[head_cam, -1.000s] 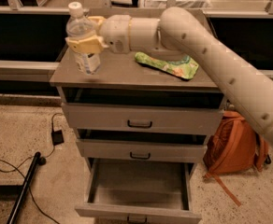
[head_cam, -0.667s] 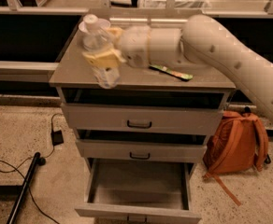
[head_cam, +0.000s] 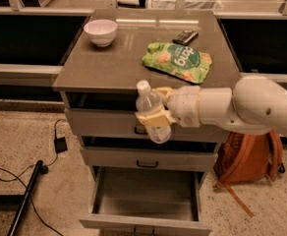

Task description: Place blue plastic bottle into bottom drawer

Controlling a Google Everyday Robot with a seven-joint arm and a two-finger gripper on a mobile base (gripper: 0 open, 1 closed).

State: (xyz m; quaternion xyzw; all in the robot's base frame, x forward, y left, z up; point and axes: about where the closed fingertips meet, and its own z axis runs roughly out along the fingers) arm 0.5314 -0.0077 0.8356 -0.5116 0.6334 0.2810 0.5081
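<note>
The clear plastic bottle (head_cam: 150, 111) with a white cap is held tilted in my gripper (head_cam: 158, 116), in front of the cabinet's top drawer. The gripper's pale fingers are shut around the bottle's middle. My white arm reaches in from the right. The bottom drawer (head_cam: 146, 224) is pulled open below, its grey inside showing nothing in it. The bottle hangs well above the open drawer, roughly over its middle.
On the cabinet top (head_cam: 109, 63) sit a white bowl (head_cam: 100, 31), a green snack bag (head_cam: 178, 60) and a small dark object (head_cam: 185, 36). An orange backpack (head_cam: 249, 156) leans to the cabinet's right. Cables and a black pole (head_cam: 28, 193) lie on the floor at left.
My gripper has carried the bottle from over the cabinet top's left side forward and down, to in front of the top drawer above the open bottom drawer.
</note>
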